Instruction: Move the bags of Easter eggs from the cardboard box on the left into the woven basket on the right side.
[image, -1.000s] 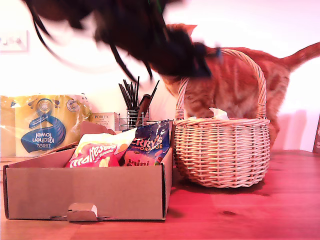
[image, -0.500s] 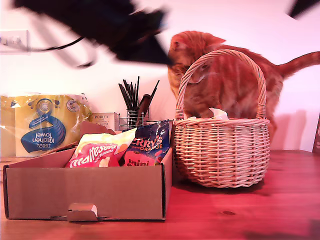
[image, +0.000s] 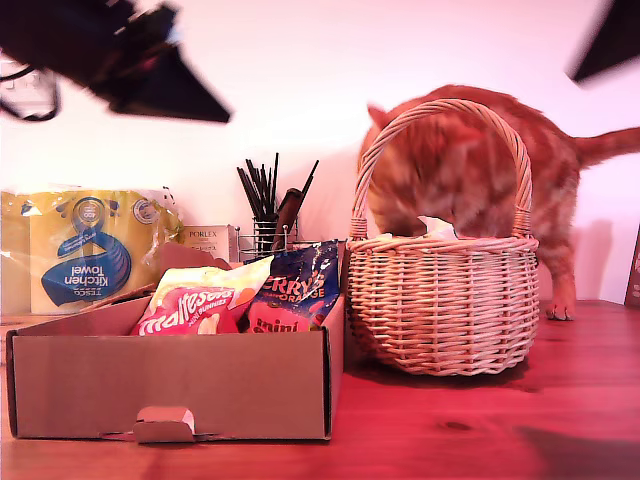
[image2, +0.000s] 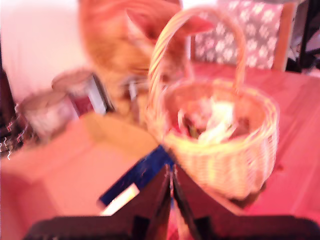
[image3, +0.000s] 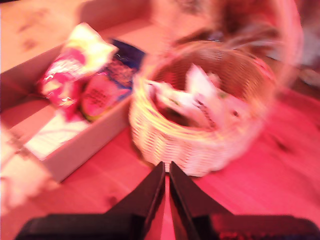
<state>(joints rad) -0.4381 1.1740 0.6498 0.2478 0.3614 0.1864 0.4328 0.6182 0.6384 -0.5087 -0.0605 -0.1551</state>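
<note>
Two bags of Easter eggs are left in the cardboard box (image: 170, 385), a red bag (image: 190, 310) and a dark blue bag (image: 295, 290). They lean on each other towards the box's basket side, probably because the shallow tray gives them nothing else to rest on. My first hand (image2: 170, 180) hangs above this box with the blue bag just beyond and beneath its fingertips. Its two fingers are pressed together with only a hairline between them, and they hold and touch nothing. My second hand (image3: 166, 170) is clenched the same way and also empty. It hovers over bare table (image: 480, 430), with the woven basket (image: 445, 310) ahead of its fingertips and the box off to one side beyond that. Both hands are high and apart from everything, so I judge this is a gap between one carry and the next. The first hand is the better placed to come down on the blue bag, but it would have to spread its fingers first. The basket stands just beside the box and holds at least one pale bag (image: 437, 227), whose crumpled top pokes above the rim. Farther off, a ginger cat (image: 480, 170) stands behind the basket with its head down at the rim. Any drop there risks the hand meeting the cat or the tall handle.
</note>
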